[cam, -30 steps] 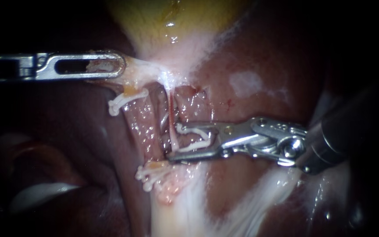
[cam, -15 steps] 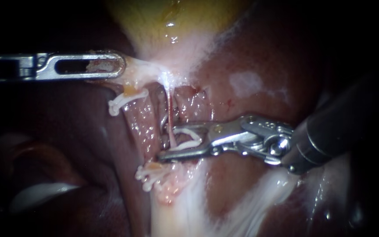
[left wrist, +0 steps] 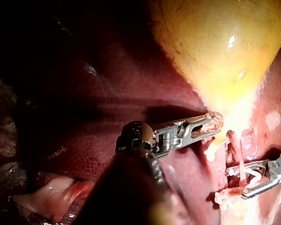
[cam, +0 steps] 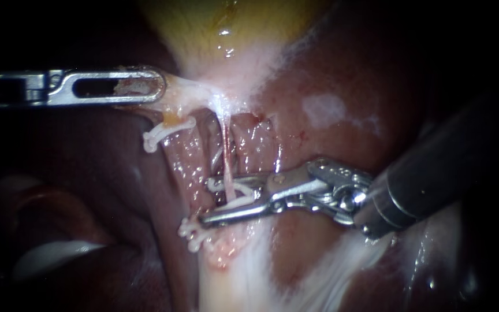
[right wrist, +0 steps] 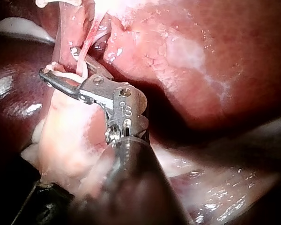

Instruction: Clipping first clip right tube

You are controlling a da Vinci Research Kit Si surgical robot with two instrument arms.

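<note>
Endoscope view: yellow gallbladder [cam: 226, 23] up top, dark red liver [cam: 330, 110] behind and all around. Coming in from the left, left instrument [cam: 145, 86], jaws shut tight on pale tissue [cam: 189, 92] at the thin end of the gallbladder. Just below that, left tube [cam: 187, 167], wide and shiny, with one small upper clip [cam: 168, 128] across it and a bunch of lower clips [cam: 194, 231] further down. Lower bunch right by the tip of the right instrument's bottom jaw; touching or just apart, hard to tell.

Close beside the left tube, right tube [cam: 226, 156]: very thin, pink, pulled straight, running down from the pale tissue. Coming in from the right, right instrument [cam: 212, 201], jaws standing apart and holding a white clip [cam: 244, 199], one clip arm against each jaw. Clip wide open, not squeezed yet. Right tube passing down between the two clip arms, near its lower end.
</note>
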